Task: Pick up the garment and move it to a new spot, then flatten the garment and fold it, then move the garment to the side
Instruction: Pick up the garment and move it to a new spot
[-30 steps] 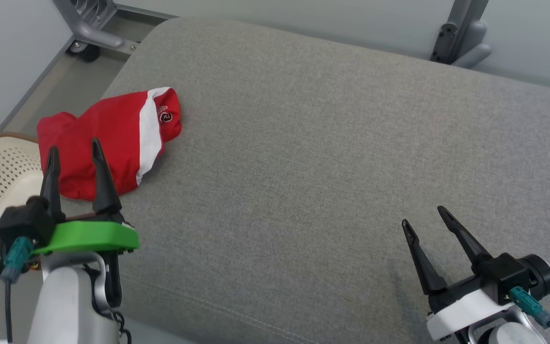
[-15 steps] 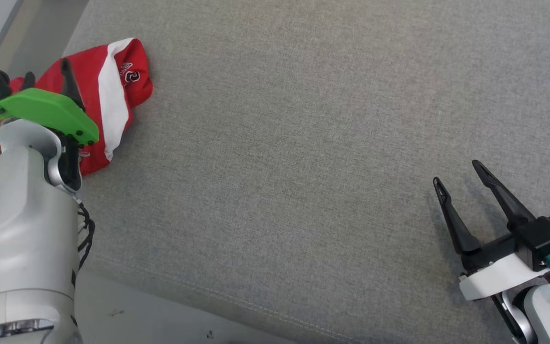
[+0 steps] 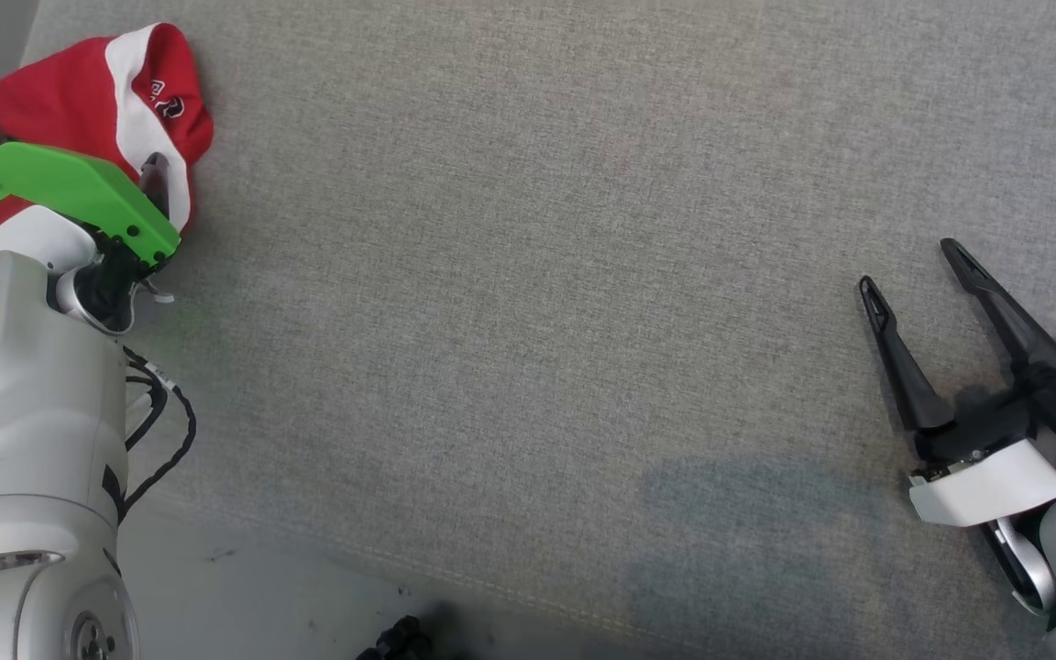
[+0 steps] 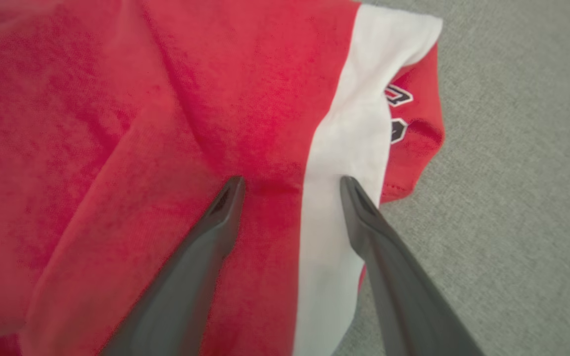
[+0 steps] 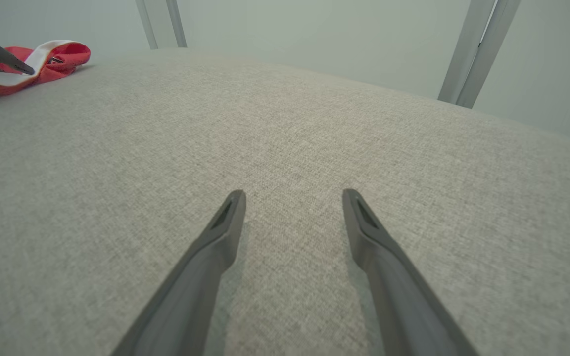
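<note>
Head view: garment point(image 3: 51, 105), red with a white stripe, was noted bunched at the far left corner of the grey upholstered surface point(image 3: 528, 275). Part of it was covered by the left arm's green bracket point(image 3: 60, 188); one dark finger point(image 3: 154, 174) was seen past the bracket, over the white stripe. Right gripper point(image 3: 909, 263) was recorded at the right edge, well apart from the garment, fingers spread wide, nothing between them. A black cable point(image 3: 166, 440) was seen beside the pale left forearm, and a strip of floor point(image 3: 244, 596) at the lower left.

Left wrist view: left gripper point(image 4: 291, 180) was observed directly over the garment, fingers spread wide and closed on nothing. One tip was placed over red cloth, the other on the white stripe. Whether the tips touched the cloth could not be determined. A black-and-white emblem point(image 4: 396, 111) was noted on the red edge beyond the stripe, with grey upholstery to that side.

Right wrist view: the right fingers were seen wide apart, low over bare grey upholstery, with shadows beneath. The garment was visible far off at the upper left. Grey metal uprights point(image 5: 473, 49) were recorded against a pale wall.
</note>
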